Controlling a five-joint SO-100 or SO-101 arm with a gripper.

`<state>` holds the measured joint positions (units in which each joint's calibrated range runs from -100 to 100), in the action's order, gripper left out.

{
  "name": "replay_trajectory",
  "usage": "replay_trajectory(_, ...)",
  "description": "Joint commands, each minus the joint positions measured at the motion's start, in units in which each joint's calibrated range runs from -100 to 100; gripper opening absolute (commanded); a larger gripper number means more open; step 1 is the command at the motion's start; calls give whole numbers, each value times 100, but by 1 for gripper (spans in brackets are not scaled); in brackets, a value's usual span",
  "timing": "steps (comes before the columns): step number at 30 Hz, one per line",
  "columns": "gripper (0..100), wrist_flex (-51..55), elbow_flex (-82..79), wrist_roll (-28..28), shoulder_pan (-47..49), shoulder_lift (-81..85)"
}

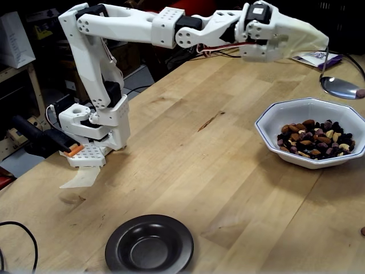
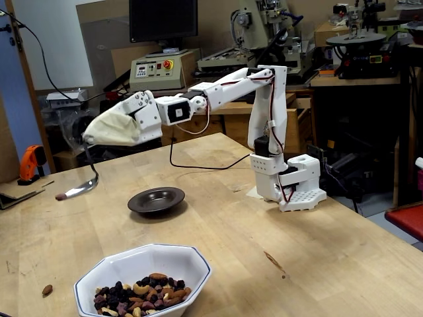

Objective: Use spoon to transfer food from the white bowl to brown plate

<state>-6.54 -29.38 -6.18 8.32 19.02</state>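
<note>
In a fixed view, the brown plate is sitting empty near the table edge. The hand, wrapped in cloth so its opening is unclear, is carrying the spoon high beyond the white bowl, level to keep one piece of food on its tip.

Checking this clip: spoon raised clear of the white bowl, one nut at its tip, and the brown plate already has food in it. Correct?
Not quite: the brown plate is empty in both fixed views. The spoon is raised clear of the white bowl, one nut at its tip.

A dark monitor sits behind the wooden table, and an orange tool sits on the table's far left edge.
</note>
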Motion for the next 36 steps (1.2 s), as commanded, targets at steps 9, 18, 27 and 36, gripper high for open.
replay_trajectory(9,5,-81,-1399,29,-958,1542)
replay_trajectory(18,5,-73,-1602,34,-1721,2176)
replay_trajectory(27,5,512,-1885,15,-2291,2244)
replay_trajectory(36,5,931,-1903,0,-2691,2886)
